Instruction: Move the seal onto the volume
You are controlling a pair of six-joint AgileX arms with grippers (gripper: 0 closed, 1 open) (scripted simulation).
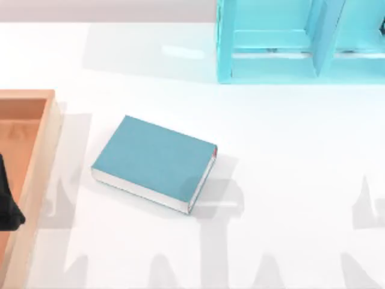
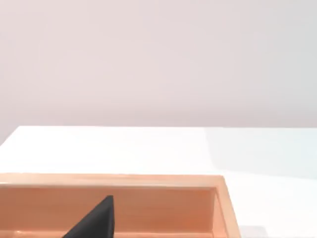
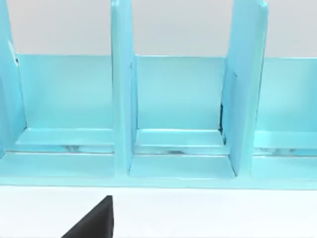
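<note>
Black left gripper [image 1: 9, 208], state unclear, overhangs wooden tray [image 1: 42, 138] beside matte rectangular volume [image 1: 150, 159].

Volume [image 1: 150, 158]: plain teal-blue cover, no pattern; page edges white, with a small sliver of red at its right corner. Table [image 1: 289, 180]: plain white, grey shadows on it. Tray [image 1: 37, 138] at the table's left: light orange-tan wood tone, paler rim. Shelf unit [image 1: 271, 57] at the far right: glossy light cyan throughout, dividers the same colour. My left gripper [image 1: 7, 208]: black. My right gripper's finger [image 3: 94, 223]: black too.
</note>
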